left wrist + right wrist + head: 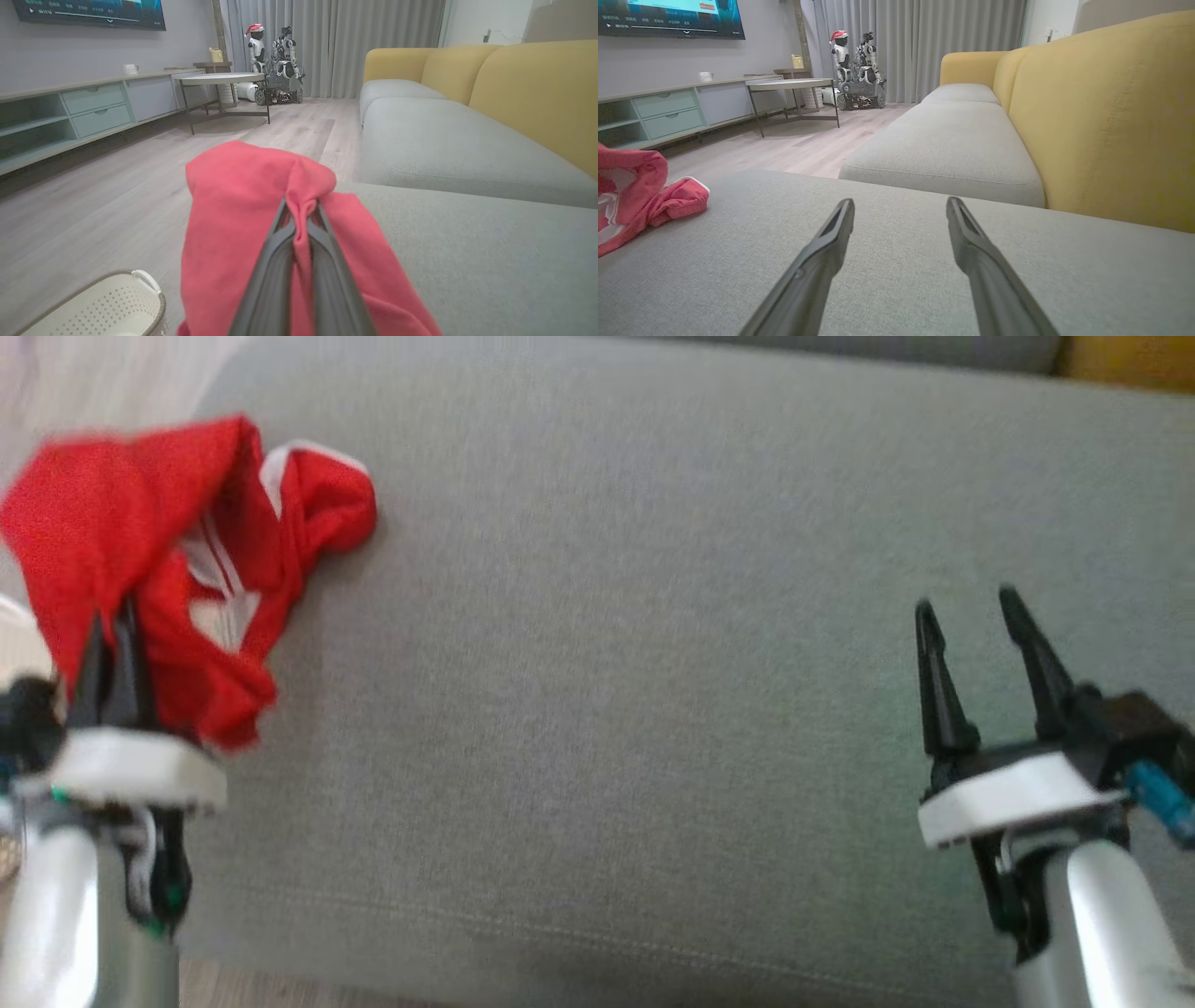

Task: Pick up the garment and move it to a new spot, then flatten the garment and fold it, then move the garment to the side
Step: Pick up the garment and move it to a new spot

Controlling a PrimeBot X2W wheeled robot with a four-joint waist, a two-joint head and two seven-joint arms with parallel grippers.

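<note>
My left gripper [110,621] has its jaws closed tight on a fold of the red garment [112,513]; the left wrist view shows cloth pinched between the fingers [280,261] and draped over both sides of them. The garment is at the far left of the grey sofa cushion [607,709]. It is bunched up, with white trim showing, and one end rests on the cushion near its left edge. It's too crumpled for me to tell a long axis.

My right gripper [966,602] is well apart from it on the right, low over the cushion, jaws wide with nothing between them. The garment lies off to its left, so the left arm is plainly the one to carry it. I judge the bare cloth between the two grippers is the likely new spot.

The cushion is flat, woven and soft, so it should give little slide. Beyond the left edge are a wooden floor [117,186] and a pale basket [107,303]. A yellow backrest [1101,116] stands on the right.
</note>
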